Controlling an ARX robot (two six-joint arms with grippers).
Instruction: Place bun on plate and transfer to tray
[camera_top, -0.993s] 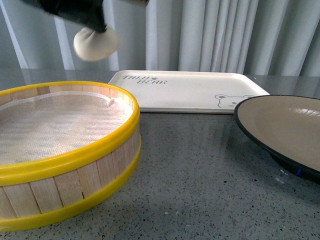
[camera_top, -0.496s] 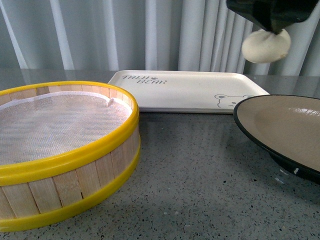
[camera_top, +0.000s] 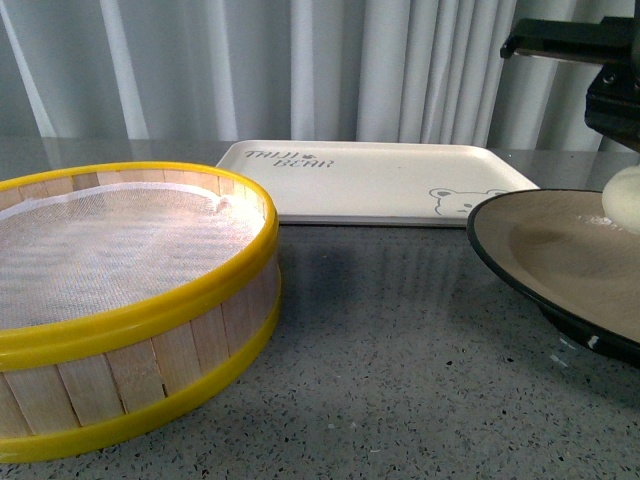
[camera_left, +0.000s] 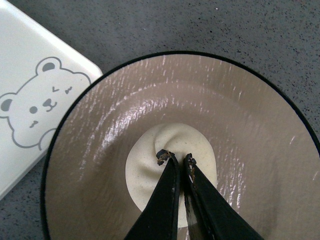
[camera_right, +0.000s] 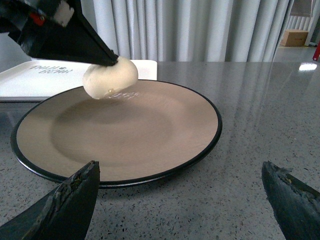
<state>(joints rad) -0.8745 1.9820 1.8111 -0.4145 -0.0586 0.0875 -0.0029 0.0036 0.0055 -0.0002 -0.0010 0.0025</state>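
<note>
Over on the right side of the grey speckled table (camera_top: 400, 350), the bun (camera_right: 110, 77) hangs low above the plate (camera_right: 150, 130), toward the plate's tray-side half; can't honestly tell if its bottom touches the dish. The left gripper (camera_left: 176, 159) has its jaws pinched nearly together on the bun's pleated top, tips dug into the dough. The right gripper (camera_right: 180, 166) sits low just beside the plate's near rim with its jaws spread wide, nothing in them. The tray (camera_top: 370, 180) lies flat behind, its bear corner just beside the plate. The yellow-rimmed steamer basket (camera_top: 130, 290) is off to the left.
</note>
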